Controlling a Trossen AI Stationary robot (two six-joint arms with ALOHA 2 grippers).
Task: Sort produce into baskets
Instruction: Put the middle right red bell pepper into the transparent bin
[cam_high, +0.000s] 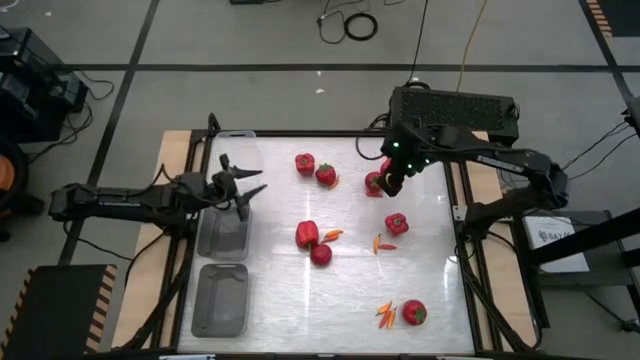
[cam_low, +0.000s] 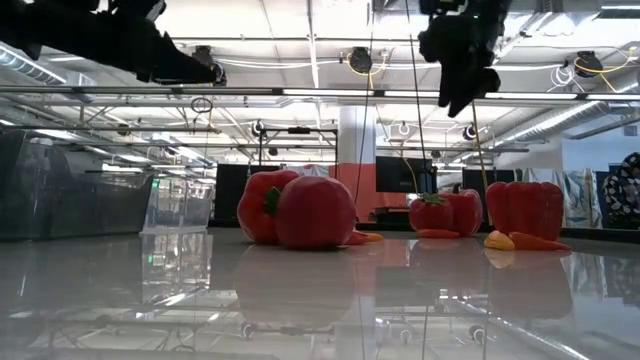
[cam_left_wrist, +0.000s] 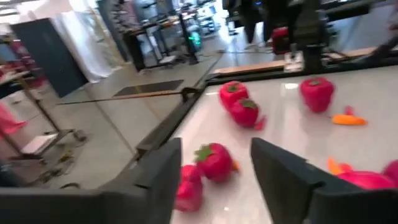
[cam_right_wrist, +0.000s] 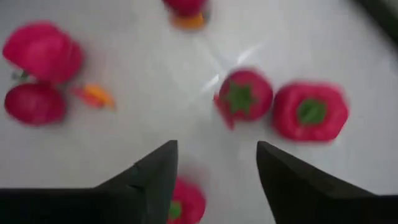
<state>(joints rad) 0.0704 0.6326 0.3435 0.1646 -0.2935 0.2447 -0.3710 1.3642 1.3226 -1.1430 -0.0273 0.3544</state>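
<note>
L end effector (cam_high: 240, 190): released, empty, over the baskets (cam_high: 225, 235) at surface (cam_high: 280, 300) left edge. R end effector (cam_high: 392, 180): released, empty, above a red pepper (cam_high: 374, 183). Produce (cam_high: 308, 235): peppers, tomatoes, chilies scattered mid/right surface; none visible in baskets.

The left arm reaches in from the left side, stretched out nearly flat, its left gripper (cam_high: 243, 190) held above the table with the fingers (cam_left_wrist: 155, 180) spread apart and nothing between them. The right arm bends in from the far right corner, its right gripper (cam_high: 392, 182) pointing down, fingers (cam_right_wrist: 155, 174) apart and empty.
</note>
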